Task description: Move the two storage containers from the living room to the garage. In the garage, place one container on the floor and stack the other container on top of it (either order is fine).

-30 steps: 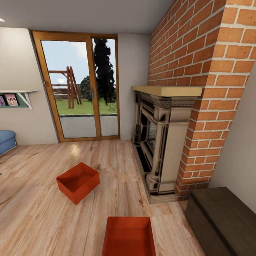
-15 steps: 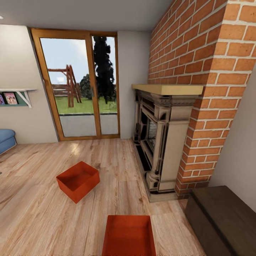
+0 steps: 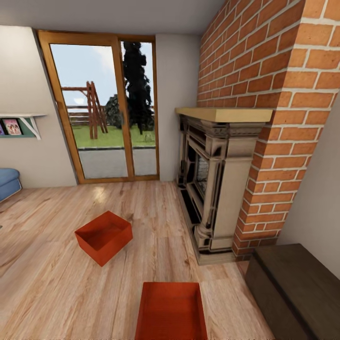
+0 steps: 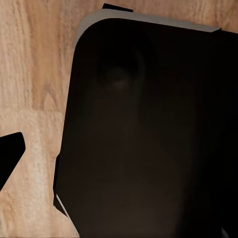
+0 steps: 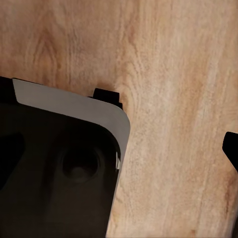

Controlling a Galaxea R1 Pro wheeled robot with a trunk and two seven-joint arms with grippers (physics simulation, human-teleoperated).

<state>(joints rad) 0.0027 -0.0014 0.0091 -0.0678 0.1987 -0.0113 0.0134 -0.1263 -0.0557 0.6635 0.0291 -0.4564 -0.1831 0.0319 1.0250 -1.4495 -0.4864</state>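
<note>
Facing the near storage container (image 3: 171,309) dead ahead, long axis pointing away from me, between both arms; jaws' state I cannot tell.

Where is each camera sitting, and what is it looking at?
Head view: up on the robot's head, looking forward and down across the wood-plank floor at two storage containers, the fireplace and the glass door; none of the robot's body appears.
Left wrist view: near the left arm's jaws, looking down at the floor, with a dark rounded robot part in front.
Right wrist view: near the right arm's jaws, looking down at the floor, with a dark robot part at one side.
Shared: the wood floor.
</note>
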